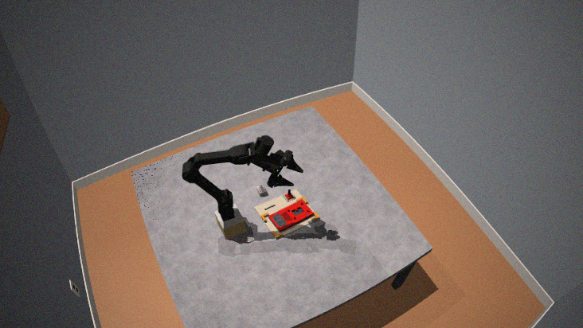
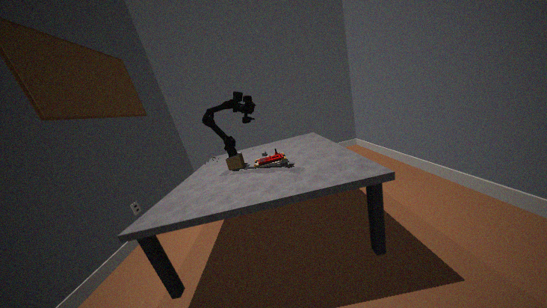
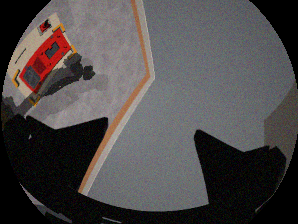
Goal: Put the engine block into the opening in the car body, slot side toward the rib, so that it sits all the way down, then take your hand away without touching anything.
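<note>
On the grey table (image 1: 346,240) (image 2: 244,195), the black arm (image 1: 220,157) (image 2: 217,108) holds its gripper (image 1: 297,178) (image 2: 252,114) (image 3: 152,128) open and empty, raised above the far side. The red car body (image 1: 290,217) (image 2: 267,159) (image 3: 45,56) lies right of the arm's base; a small grey block (image 1: 262,190) (image 2: 264,153), apparently the engine block, rests outside it, toward the far left.

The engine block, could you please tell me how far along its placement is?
Nothing looks done: the small grey block, probably the engine block, lies on the table, outside the red car body. The open end effector hovers above, holding nothing. Grasping, aligning, seating and withdrawing remain.
</note>
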Controlling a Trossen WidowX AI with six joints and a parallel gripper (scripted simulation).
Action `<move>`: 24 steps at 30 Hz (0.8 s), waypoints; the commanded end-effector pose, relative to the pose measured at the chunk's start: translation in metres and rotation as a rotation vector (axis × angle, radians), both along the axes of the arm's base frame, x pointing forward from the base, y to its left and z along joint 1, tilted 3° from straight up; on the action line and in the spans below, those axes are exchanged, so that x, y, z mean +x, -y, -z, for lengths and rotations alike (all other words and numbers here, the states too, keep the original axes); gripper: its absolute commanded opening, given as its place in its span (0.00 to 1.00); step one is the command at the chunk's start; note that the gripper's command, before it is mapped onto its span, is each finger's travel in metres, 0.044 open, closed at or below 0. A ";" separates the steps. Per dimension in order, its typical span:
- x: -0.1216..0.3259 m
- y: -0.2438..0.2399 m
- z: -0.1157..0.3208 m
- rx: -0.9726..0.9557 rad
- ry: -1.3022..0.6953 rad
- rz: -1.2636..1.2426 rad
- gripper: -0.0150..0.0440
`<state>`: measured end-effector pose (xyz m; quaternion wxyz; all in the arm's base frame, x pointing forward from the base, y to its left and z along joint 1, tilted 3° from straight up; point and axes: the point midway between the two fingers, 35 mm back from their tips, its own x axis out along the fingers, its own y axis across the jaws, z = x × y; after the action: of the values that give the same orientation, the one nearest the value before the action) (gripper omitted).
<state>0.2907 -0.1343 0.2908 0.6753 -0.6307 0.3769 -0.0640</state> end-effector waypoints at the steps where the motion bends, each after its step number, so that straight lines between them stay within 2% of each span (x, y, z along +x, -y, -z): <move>1: 0.019 -0.025 0.028 0.074 -0.074 -0.086 1.00; 13: 0.046 -0.116 0.114 0.271 -0.348 -0.315 1.00; 24: 0.026 -0.203 0.189 0.410 -0.652 -0.454 1.00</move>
<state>0.3271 0.0467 0.1211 0.6450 -0.5545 0.4138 0.3244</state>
